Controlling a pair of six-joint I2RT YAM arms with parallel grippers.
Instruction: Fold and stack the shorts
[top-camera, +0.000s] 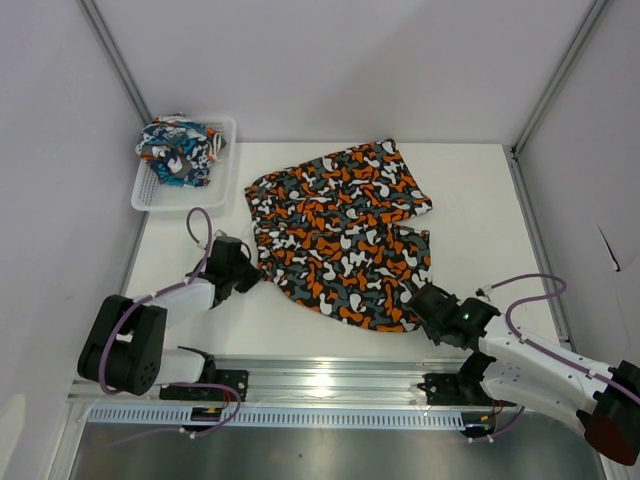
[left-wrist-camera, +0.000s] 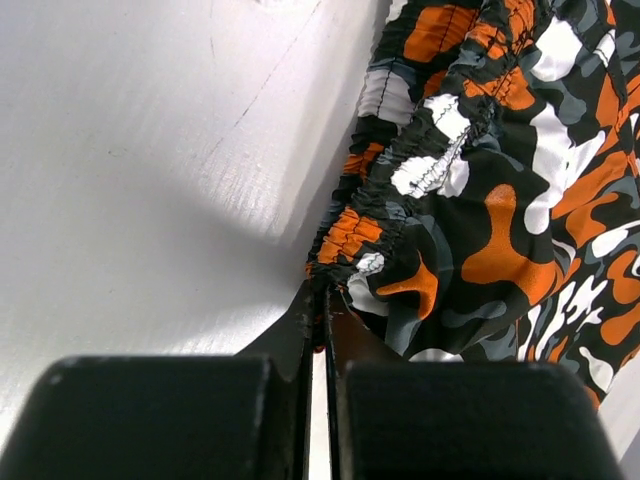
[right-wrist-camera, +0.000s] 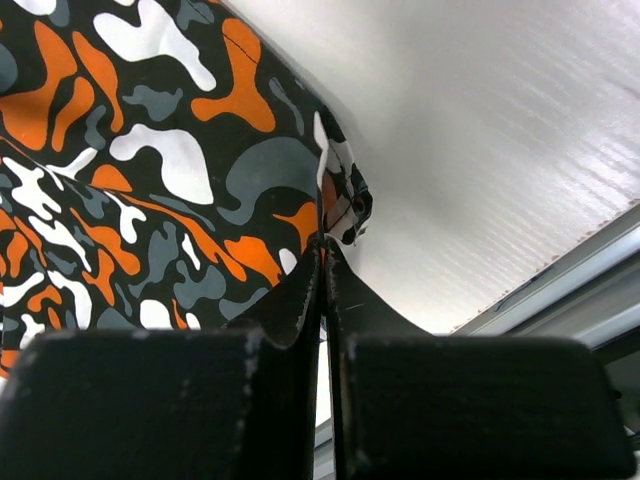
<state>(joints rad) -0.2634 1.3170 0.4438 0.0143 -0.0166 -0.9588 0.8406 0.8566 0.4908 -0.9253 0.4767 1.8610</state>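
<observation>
Shorts status, top external view: the camouflage shorts (top-camera: 340, 235) lie spread on the desk (top-camera: 480, 220), both legs open and no fold visible. The left end effector (top-camera: 250, 274) sits at the near-left corner of the camouflage shorts; the right end effector (top-camera: 416, 300) sits at their near-right corner. The basket (top-camera: 150, 196) stands beyond their far-left corner and holds the cartoon-print shorts (top-camera: 178, 150), bunched and unfolded.

Left wrist view: the left end effector (left-wrist-camera: 322, 300) is pressed together, pinching the gathered waistband (left-wrist-camera: 400, 170) at the edge of the camouflage shorts (left-wrist-camera: 500, 200). The desk (left-wrist-camera: 150, 200) is bare to the left of the fabric.

Right wrist view: the right end effector (right-wrist-camera: 322, 250) is pressed together, pinching a hem corner of the camouflage shorts (right-wrist-camera: 150, 150), with the desk (right-wrist-camera: 480, 150) showing past that corner.

Assessment: the task appears to be at an early stage. Both near corners of the first garment are secured, which suits a first fold away from the arm bases. Outstanding: fold the camouflage shorts, retrieve and fold the cartoon-print shorts, then stack the two.
</observation>
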